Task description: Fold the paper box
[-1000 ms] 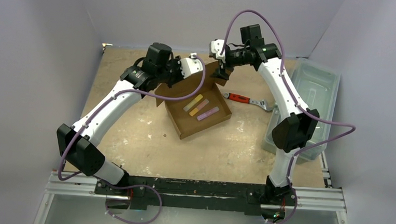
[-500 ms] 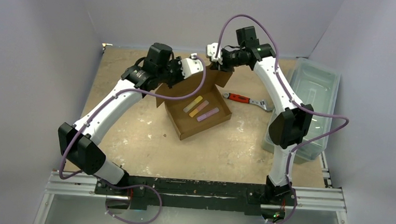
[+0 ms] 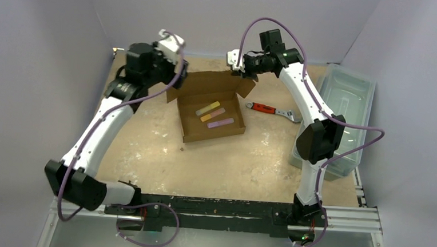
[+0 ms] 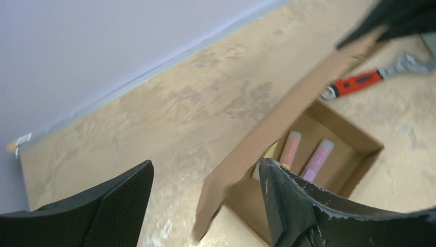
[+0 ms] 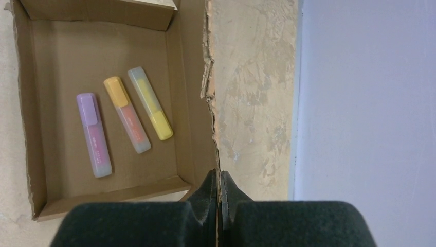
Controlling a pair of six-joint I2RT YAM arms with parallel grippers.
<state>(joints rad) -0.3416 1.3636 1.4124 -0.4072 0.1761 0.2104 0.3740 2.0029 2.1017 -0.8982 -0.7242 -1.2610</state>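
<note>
The brown paper box (image 3: 196, 129) lies mid-table with its tray open and its lid flap (image 3: 207, 87) standing up along the far side. Three highlighters, purple (image 5: 94, 135), orange (image 5: 127, 114) and yellow (image 5: 150, 103), lie in the tray (image 5: 61, 67). My right gripper (image 3: 245, 73) is shut on the lid's far right edge; in the right wrist view the cardboard edge (image 5: 211, 92) runs into the closed jaws of that gripper (image 5: 220, 181). My left gripper (image 3: 174, 47) hangs open, up and left of the box, holding nothing. The left wrist view shows the lid (image 4: 288, 113) beyond its spread fingers (image 4: 293, 206).
A red-handled wrench (image 3: 271, 110) lies right of the box. A translucent plastic bin (image 3: 337, 116) stands along the right edge of the table. Grey walls close in the back and both sides.
My left gripper has opened, let go of the lid and pulled back up and to the left. My right gripper has shut on the lid's edge. The box has turned squarer to the table.
</note>
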